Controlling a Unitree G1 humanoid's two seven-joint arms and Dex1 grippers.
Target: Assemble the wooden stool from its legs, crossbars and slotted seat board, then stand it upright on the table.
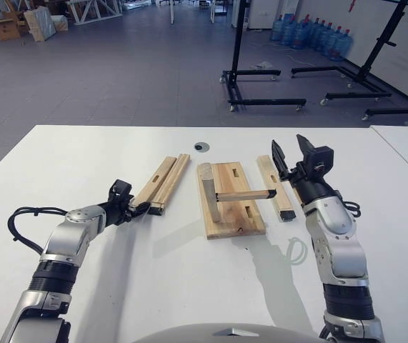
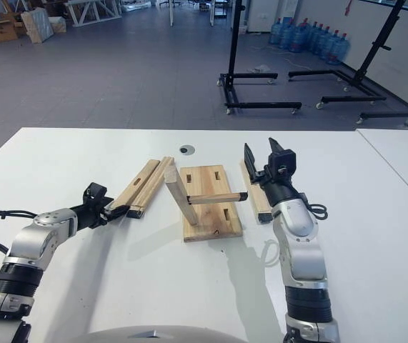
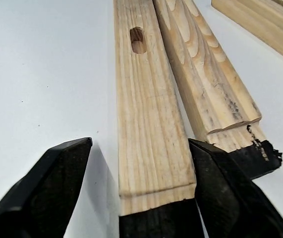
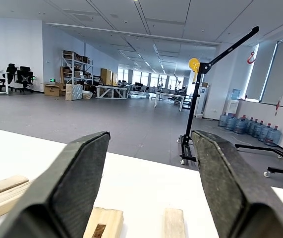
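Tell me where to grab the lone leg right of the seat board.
Take the lone leg across its narrow width on its far half, from straight above with the right pincer. It lies flat, pointing away from the robot, and the crossbar ends near its middle.

My left end effector (image 1: 141, 209) and right end effector (image 1: 288, 143) are matte black. The seat board (image 1: 231, 204) is honey-toned wood with straight grain. The two legs (image 1: 155, 184) at its 9 o'clock are paler wood with black ends. The tabletop (image 1: 82, 164) is plain white.
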